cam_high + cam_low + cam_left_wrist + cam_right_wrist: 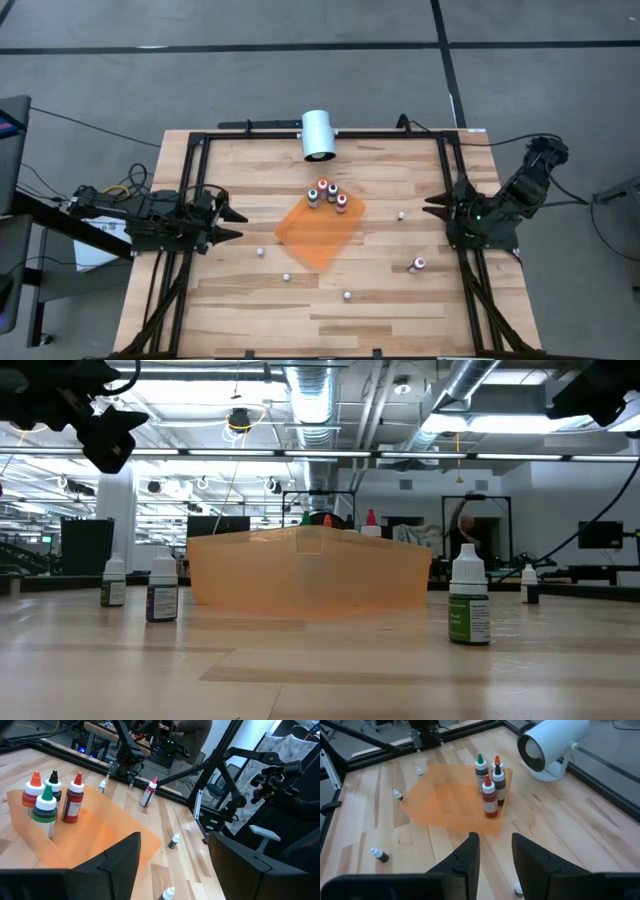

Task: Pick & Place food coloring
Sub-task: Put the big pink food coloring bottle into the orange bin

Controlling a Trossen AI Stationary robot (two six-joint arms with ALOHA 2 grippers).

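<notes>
Several food coloring bottles (325, 193) with red, green, orange and dark tops stand upright at the far end of a translucent orange tray (318, 238) at mid-table; they also show in the left wrist view (50, 797) and the right wrist view (490, 780). A pink-topped bottle (417, 264) stands on the wood near the right arm. Several smaller bottles stand loose on the table, one (401, 215) just in front of my right gripper. My left gripper (232, 222) is open and empty left of the tray. My right gripper (432, 207) is open and empty right of it.
A white cylindrical device (318, 135) stands on the table's far edge behind the tray. A black frame rail (320, 133) runs around the table. Loose small bottles (260, 252), (285, 278), (347, 295) stand near the tray's near side. A person shows far back in the low view (465, 525).
</notes>
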